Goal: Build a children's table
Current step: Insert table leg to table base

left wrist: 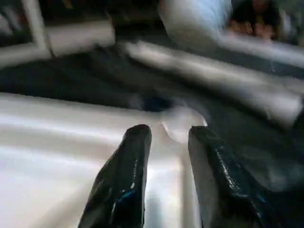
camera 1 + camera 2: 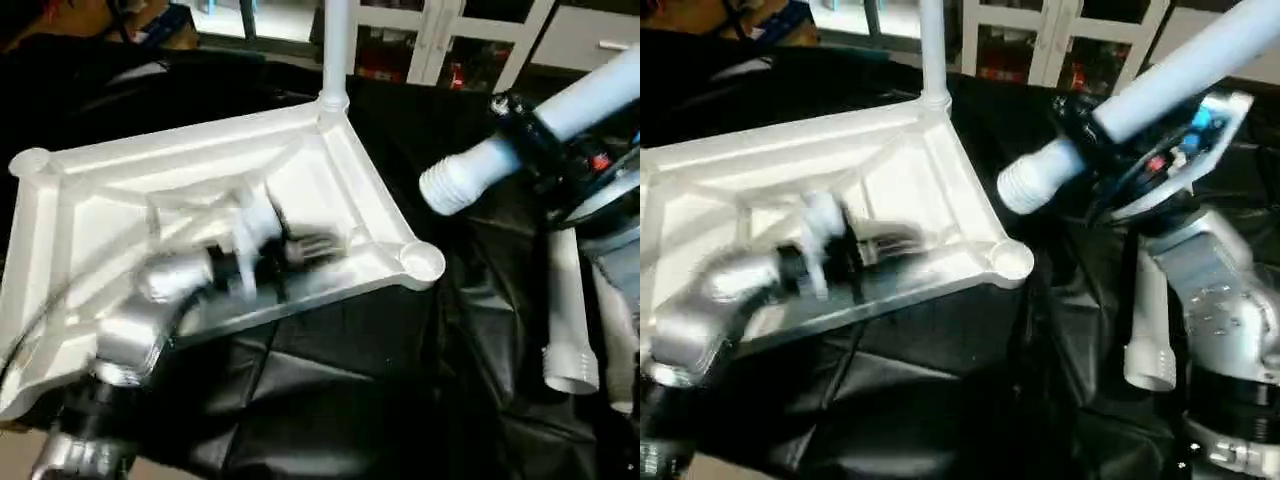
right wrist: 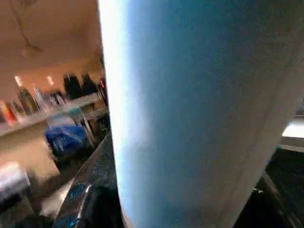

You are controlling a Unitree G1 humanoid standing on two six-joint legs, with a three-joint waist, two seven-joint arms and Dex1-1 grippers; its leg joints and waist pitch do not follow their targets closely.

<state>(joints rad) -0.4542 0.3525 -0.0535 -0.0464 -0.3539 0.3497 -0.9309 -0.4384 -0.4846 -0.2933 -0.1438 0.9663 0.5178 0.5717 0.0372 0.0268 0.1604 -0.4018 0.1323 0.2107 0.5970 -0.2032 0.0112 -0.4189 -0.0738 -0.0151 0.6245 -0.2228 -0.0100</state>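
The children's table tabletop (image 2: 330, 190) lies upside down on the black cloth, its white ribs facing up. One white leg (image 2: 336, 45) stands upright in the far corner socket. The near right corner socket (image 2: 422, 260) is empty. My left gripper (image 2: 318, 248) hovers over the tabletop's ribs near its front edge, blurred; in the left wrist view its two black fingers (image 1: 128, 166) stand apart with nothing between them. My right gripper (image 2: 525, 125) is shut on another white leg (image 2: 600, 90), held tilted in the air to the right of the tabletop, its ribbed end (image 2: 450, 185) pointing down toward the tabletop.
Two more white legs (image 2: 568, 320) lie on the black cloth at the right, under my right arm. White shelving and cluttered furniture (image 2: 450, 40) stand behind the work table. The cloth (image 2: 330, 380) in front of the tabletop is wrinkled.
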